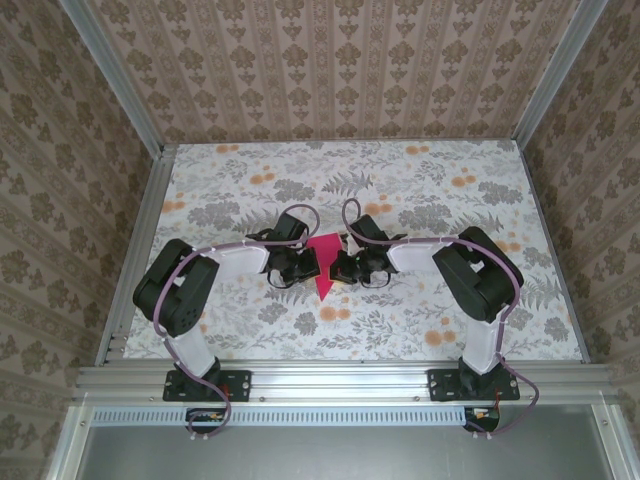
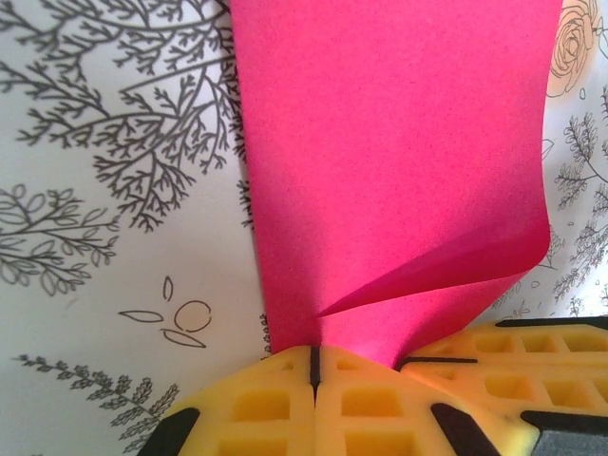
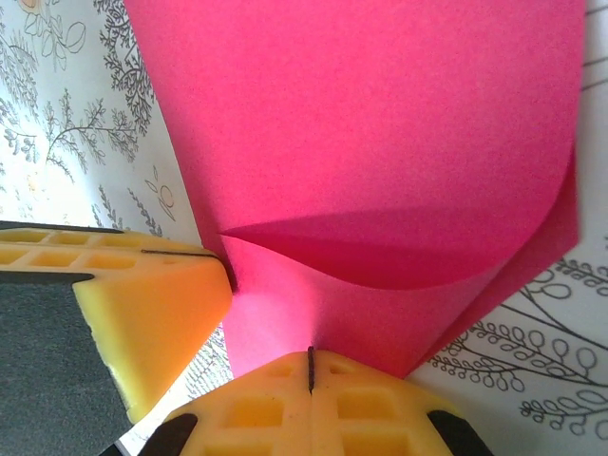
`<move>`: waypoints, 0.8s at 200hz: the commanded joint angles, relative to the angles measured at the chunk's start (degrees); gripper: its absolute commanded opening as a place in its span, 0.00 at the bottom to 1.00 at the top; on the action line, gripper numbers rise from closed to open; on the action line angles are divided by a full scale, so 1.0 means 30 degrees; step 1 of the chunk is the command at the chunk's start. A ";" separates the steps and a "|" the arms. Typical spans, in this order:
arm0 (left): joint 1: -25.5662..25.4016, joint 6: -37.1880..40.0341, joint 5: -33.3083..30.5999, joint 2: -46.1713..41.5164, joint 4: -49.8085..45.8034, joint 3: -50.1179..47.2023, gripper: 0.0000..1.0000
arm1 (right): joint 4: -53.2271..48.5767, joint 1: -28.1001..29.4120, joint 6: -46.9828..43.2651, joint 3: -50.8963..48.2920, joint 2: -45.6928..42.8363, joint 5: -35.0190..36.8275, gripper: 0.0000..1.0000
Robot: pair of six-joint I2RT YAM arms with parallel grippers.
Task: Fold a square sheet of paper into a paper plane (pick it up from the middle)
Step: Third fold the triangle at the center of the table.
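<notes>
The left gripper (image 2: pixel 313 369) and right gripper (image 3: pixel 311 366) pinch the thin magenta-red paper sheet (image 1: pixel 325 270) mid-table, jaws closed; uneven pulling might, I think, tear it.

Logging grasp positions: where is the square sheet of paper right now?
In the top view the square sheet of paper is at mid-table, pinched between the left gripper and the right gripper, its point aiming toward the arm bases.

Clamps the bottom edge of the square sheet of paper (image 2: pixel 399 152) between the left tool's (image 2: pixel 313 372) yellow pads, pressed together. Puts the right tool (image 2: pixel 442 360) against the sheet's lower right, under its curled-over corner. Leaves leaf-printed worktop (image 2: pixel 114 237) left of the sheet.
</notes>
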 commanded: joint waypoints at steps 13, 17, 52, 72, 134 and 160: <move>-0.0025 0.0540 -0.0843 0.0894 -0.1698 0.0041 0.02 | -0.1187 -0.0206 -0.0108 0.0773 -0.1372 0.0220 0.04; -0.0025 0.0543 -0.0827 0.0897 -0.1719 0.0063 0.02 | -0.1309 -0.0221 -0.0217 0.0954 -0.1406 0.0196 0.04; -0.0025 0.0601 -0.0838 0.0949 -0.1750 0.0152 0.02 | -0.1604 -0.0583 -0.0539 0.1642 -0.0662 0.0292 0.04; -0.0011 0.0610 -0.0784 0.0966 -0.1786 0.0165 0.02 | -0.1643 -0.0778 -0.0568 0.1811 -0.0211 0.0302 0.04; -0.0037 0.0807 -0.0775 0.1015 -0.1966 0.0188 0.02 | -0.2872 -0.0998 -0.0690 0.1950 0.0871 0.1532 0.04; -0.0049 0.0832 -0.0846 0.1015 -0.2041 0.0120 0.01 | -0.2682 -0.1286 -0.0629 0.1340 0.1113 0.1518 0.03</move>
